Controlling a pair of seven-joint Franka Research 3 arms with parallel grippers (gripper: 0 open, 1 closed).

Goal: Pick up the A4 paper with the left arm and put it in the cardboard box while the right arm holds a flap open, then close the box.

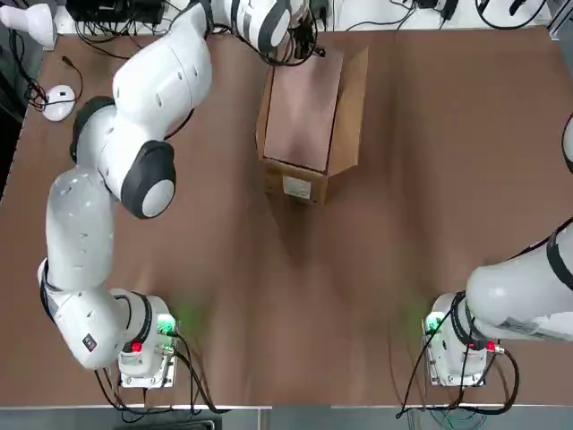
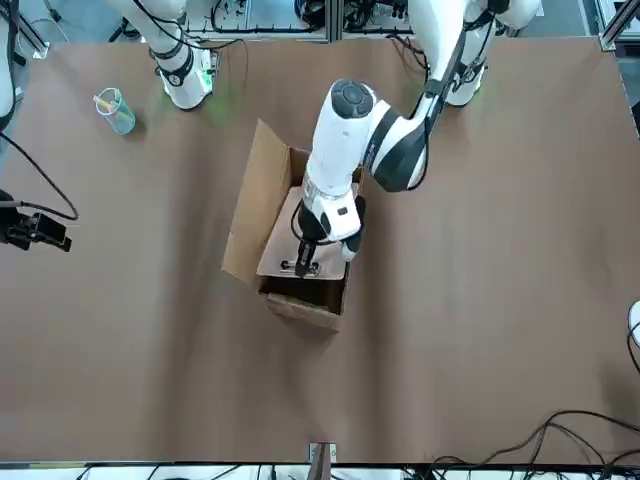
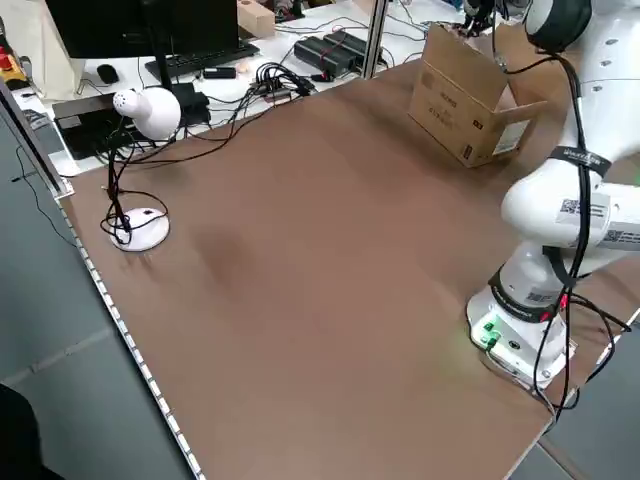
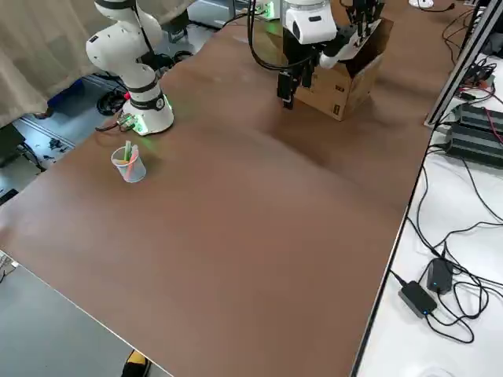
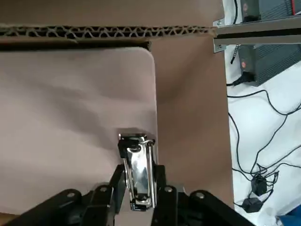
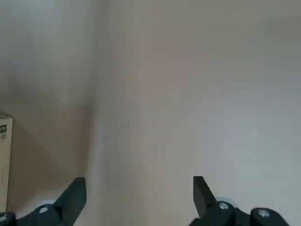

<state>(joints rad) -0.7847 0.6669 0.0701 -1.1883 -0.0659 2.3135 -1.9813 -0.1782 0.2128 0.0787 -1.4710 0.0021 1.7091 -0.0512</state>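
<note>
While the A4 paper [image 1: 304, 116] lies over the open top of the cardboard box [image 1: 345, 134], slanting down into it, its small metal clip [image 5: 138, 172] on the short edge is pinched between the two fingers of the left pincer [image 5: 139, 188], so that pincer is closed on the clip of the sheet. In the front view the left pincer [image 2: 303, 262] points down at the end of the box nearer that camera, with the left arm [image 2: 350, 140] reaching over the carton from behind. One long flap [image 2: 250, 200] stands up along the side of the box, and a white label [image 1: 297, 187] shows on the small end face that looks toward the arms' bases. The box sits on the brown desk [image 1: 358, 296], toward its far edge in the top view. The right pincer [image 6: 139, 197] hangs with its fingers spread wide and nothing between them, well apart from the box, over bare desk; only a sliver of the box's end shows at the edge of its wrist view. The right arm [image 1: 524, 296] reaches out from its own base. A clear cup [image 2: 115, 110] with something coloured inside stands on the desk near the right arm's base.
</note>
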